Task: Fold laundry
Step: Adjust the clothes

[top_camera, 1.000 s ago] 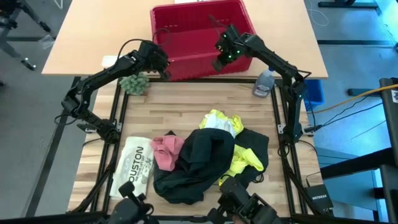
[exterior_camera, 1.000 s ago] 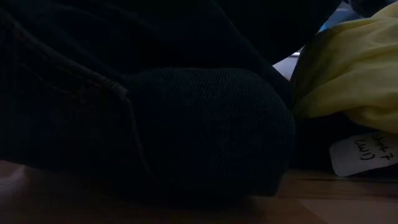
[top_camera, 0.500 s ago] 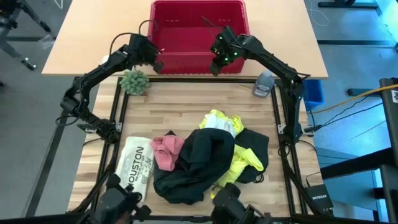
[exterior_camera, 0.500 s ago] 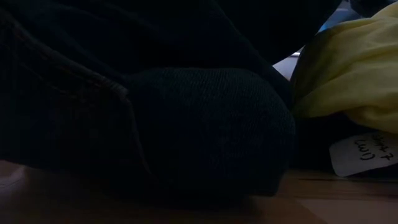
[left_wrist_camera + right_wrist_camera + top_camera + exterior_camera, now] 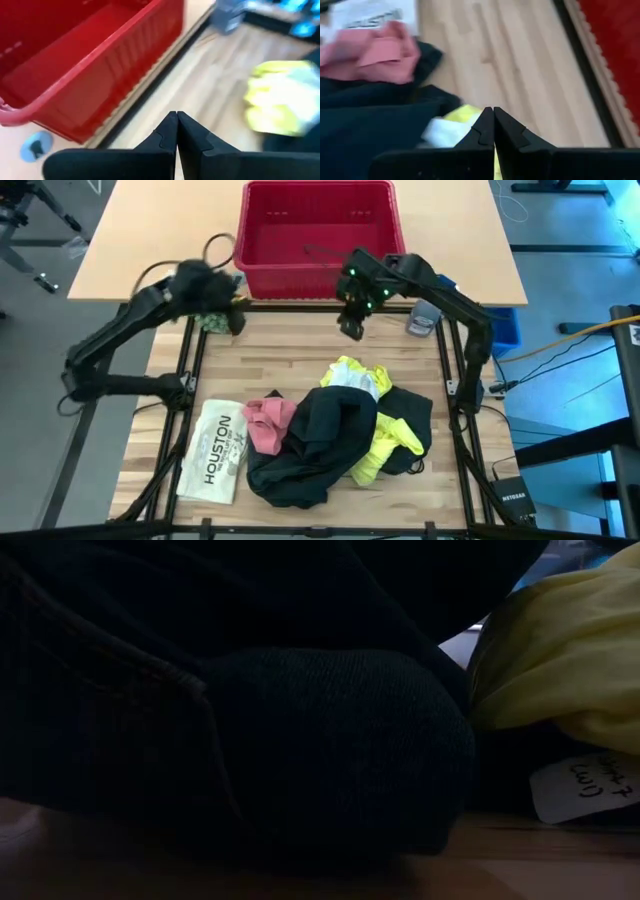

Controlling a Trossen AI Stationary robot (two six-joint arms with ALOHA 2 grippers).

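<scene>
Evidently both dark arms have swung off the red plastic basket (image 5: pixel 317 225) toward mid-frame, left gripper (image 5: pixel 236 315) and right gripper (image 5: pixel 352 330) pinched shut and empty (left blurred, seemingly moving), so folding the heaped black, yellow, pink and white laundry (image 5: pixel 335 430), lower centre, is unstarted.

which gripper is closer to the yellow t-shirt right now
Right. The right gripper hangs just beyond the yellow T-shirt, near the red basket. The left gripper is farther off, by the small green plant.
</scene>
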